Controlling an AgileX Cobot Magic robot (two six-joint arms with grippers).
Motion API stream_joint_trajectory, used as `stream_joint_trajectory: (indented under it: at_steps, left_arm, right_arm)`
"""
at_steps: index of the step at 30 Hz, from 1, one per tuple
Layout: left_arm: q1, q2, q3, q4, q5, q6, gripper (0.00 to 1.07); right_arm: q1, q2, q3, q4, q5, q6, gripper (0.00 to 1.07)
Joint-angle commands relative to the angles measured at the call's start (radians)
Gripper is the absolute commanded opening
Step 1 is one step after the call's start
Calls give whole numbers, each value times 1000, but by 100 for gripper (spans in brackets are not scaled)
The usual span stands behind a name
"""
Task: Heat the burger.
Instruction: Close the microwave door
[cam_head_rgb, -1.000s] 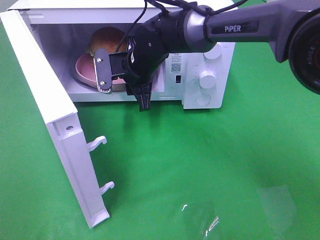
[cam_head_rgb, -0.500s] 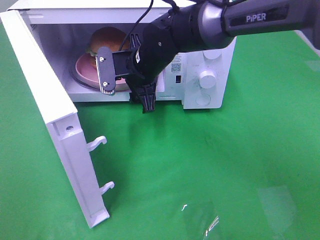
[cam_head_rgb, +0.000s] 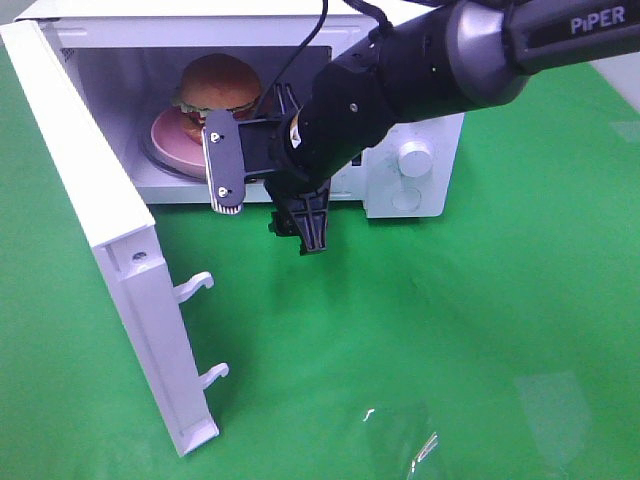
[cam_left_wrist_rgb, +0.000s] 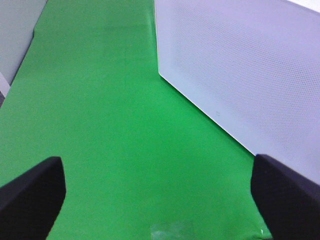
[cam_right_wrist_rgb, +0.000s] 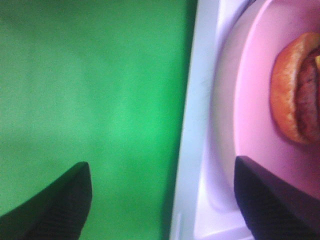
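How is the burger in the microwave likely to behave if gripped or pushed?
Probably soft: the burger has a rounded bun that would likely dent under a firm squeeze. Its stacked layers may shift if pushed sideways. Resting loose on the smooth pink plate, it would likely slide rather than roll.

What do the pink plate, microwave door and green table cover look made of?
Pink plate: smooth, evenly coloured, probably plastic or glazed ceramic.
Microwave door: white plastic, judging by its moulded latch hooks.
Green table cover: matte, soft-looking, likely cloth or felt.
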Motion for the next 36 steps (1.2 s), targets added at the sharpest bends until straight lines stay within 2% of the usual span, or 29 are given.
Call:
stream_joint_trajectory:
  at_steps: [1, 6, 11, 12, 21, 25, 29, 34, 36]
  left_arm:
    - [3, -16, 2, -9, 3, -8, 93]
    - [3, -16, 2, -9, 3, -8, 93]
    - [3, -16, 2, -9, 3, -8, 93]
    - [3, -16, 2, -9, 3, -8, 93]
    - [3, -16, 2, -9, 3, -8, 93]
    - [3, -16, 2, -9, 3, -8, 93]
    - [3, -16, 2, -9, 3, -8, 93]
    - [3, -16, 2, -9, 3, -8, 93]
    - [3, -16, 2, -9, 3, -8, 93]
  right_arm:
    - [1, -66, 81, 11, -11, 60, 76]
    - [1, -115, 145, 11, -2, 130, 76]
    - [1, -187, 211, 11, 31, 273, 76]
    - [1, -226, 238, 11, 69, 369, 76]
    - [1, -312, 284, 11, 201, 569, 76]
    - [1, -374, 307, 11, 254, 722, 76]
    - [1, -468, 308, 13, 393, 904, 76]
    - [1, -520, 308, 42, 486, 945, 76]
    - [1, -584, 308, 90, 589, 945, 76]
